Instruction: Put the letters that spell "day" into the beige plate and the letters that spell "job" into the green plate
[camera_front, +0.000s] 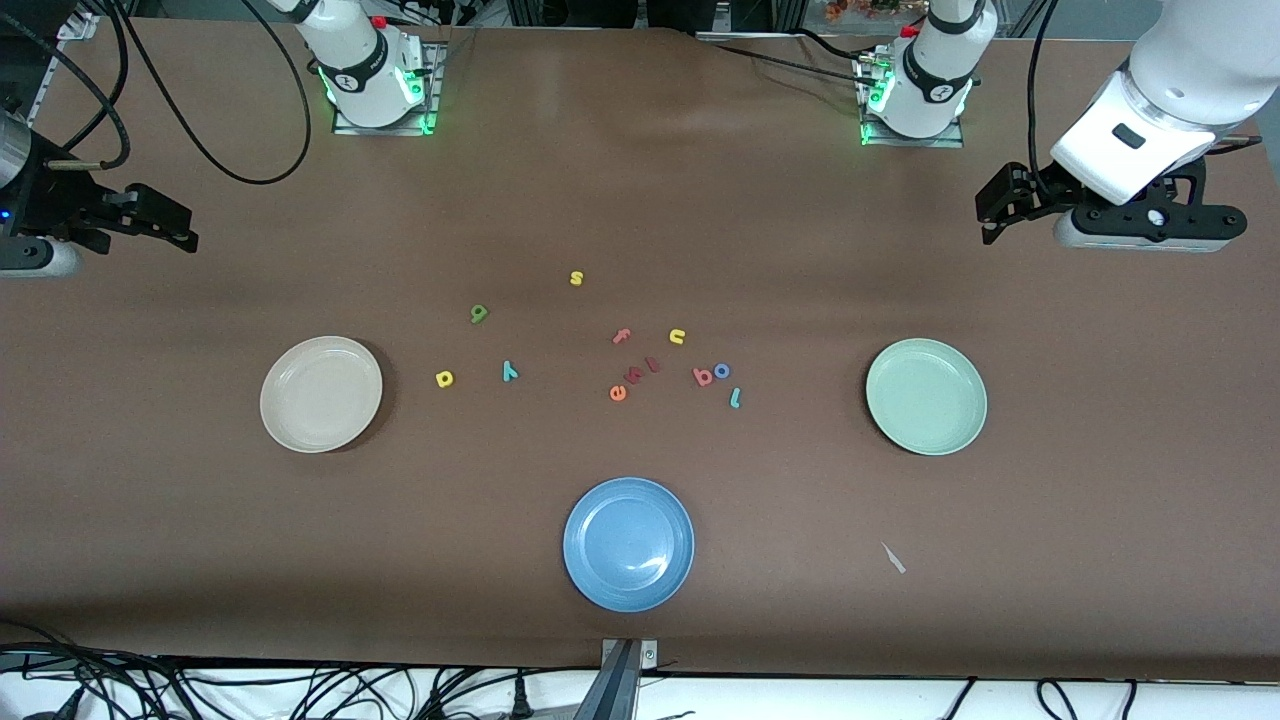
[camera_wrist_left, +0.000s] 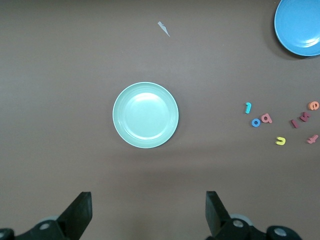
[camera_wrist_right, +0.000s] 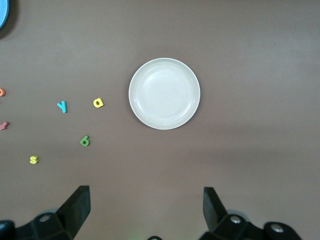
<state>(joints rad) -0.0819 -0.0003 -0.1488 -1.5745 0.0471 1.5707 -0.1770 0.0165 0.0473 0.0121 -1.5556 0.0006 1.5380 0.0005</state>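
Since both plates sit empty, nothing's sorted yet: left hand (camera_front: 990, 215) and right hand (camera_front: 185, 225) hover wide at the desk's ends, day letters (camera_front: 478, 314) beside the beige plate (camera_front: 321, 394), job letters (camera_front: 721, 371) toward the green plate (camera_front: 926, 396).

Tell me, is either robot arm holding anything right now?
No. The left end effector and right end effector are both open and empty, waiting at the table's ends; every letter lies on the table.
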